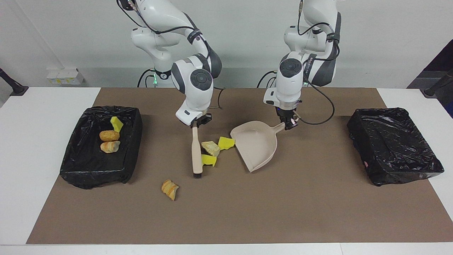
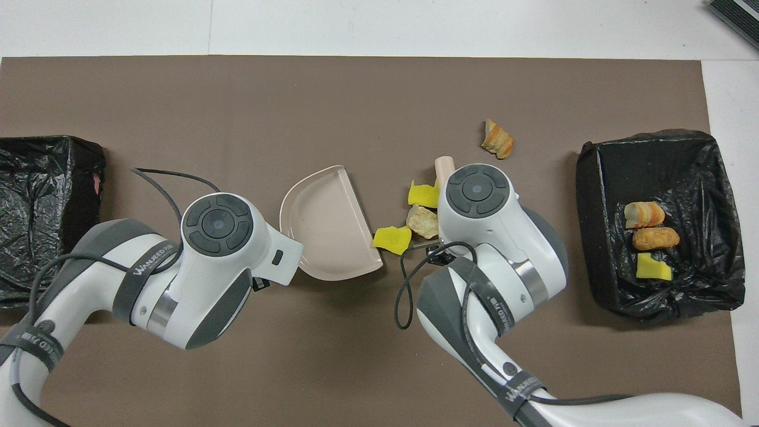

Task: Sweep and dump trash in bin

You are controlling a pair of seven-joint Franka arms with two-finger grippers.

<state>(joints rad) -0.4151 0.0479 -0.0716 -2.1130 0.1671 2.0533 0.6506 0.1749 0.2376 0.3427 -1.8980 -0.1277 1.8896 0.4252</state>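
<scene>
Probably the trash (image 1: 212, 148) is light, soft and rolls easy: 3 pcs sit between brush (image 1: 195, 150) and dustpan (image 1: 256, 143) mouth, one lump (image 1: 170, 189) stays apart, 3 already in bin (image 1: 131, 122). Right gripper (image 1: 196, 124) clenches brush handle and left gripper (image 1: 289, 124) clenches dustpan handle, so push w/ bristles low, not pinch the pcs.

Most of the brush (image 2: 443, 166) hidden under the arms overhead.
</scene>
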